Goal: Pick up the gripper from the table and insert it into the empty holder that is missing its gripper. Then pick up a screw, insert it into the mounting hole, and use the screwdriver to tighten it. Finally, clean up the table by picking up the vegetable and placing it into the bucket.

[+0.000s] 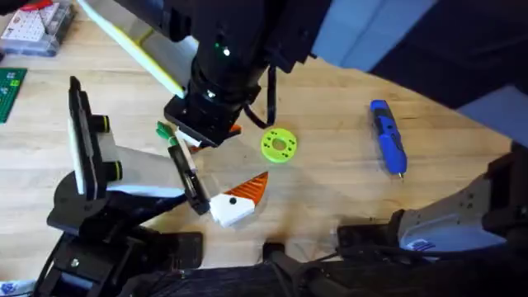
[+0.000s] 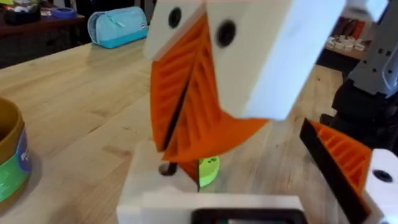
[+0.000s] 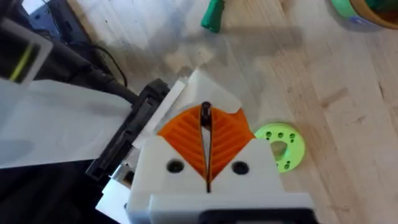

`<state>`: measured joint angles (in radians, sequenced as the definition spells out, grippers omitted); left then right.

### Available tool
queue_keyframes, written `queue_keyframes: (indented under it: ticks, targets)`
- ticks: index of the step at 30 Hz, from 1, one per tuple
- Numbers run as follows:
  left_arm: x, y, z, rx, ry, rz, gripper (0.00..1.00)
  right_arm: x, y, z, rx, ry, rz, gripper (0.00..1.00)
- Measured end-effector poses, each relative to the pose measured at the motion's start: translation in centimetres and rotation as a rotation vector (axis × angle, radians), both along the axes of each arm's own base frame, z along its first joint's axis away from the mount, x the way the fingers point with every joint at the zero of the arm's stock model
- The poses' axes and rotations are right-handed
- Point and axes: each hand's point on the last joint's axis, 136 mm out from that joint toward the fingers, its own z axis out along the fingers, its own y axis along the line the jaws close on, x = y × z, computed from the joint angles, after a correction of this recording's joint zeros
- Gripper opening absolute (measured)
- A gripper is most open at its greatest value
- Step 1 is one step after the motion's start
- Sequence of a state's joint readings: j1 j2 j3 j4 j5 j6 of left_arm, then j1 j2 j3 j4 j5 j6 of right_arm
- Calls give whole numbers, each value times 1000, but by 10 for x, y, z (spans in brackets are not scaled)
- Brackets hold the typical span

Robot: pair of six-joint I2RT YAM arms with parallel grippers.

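The right gripper (image 3: 205, 134), white-fingered with orange ribbed pads, hangs clenched over the black-framed, white-armed holder (image 1: 124, 169) near the table's left edge. It pinches a thin dark pin (image 3: 205, 115), probably a screw, presumably to line it up with the mounting hole.

- One white-based, orange-tipped gripper piece (image 1: 238, 202) sits against the holder's end plate.
- One blue pen-shaped screwdriver (image 1: 388, 136) waits toward the right edge.
- One green vegetable (image 1: 165, 130).
- One lime plastic disc (image 1: 279, 146).
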<state>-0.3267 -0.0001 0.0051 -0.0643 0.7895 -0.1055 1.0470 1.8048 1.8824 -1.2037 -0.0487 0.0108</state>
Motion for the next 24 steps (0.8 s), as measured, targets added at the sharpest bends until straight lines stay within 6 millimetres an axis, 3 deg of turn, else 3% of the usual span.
queue_keyframes:
  ticks: [7,19,24]
  targets:
    - [0,0,-1,-6,21,2,993,3,4,-11,-20,10,0,6]
    - [1,0,-2,-9,31,3,993,3,4,-12,-23,11,-1,22]
    - [1,0,-1,-9,31,3,993,5,1,-12,-33,2,-7,530]
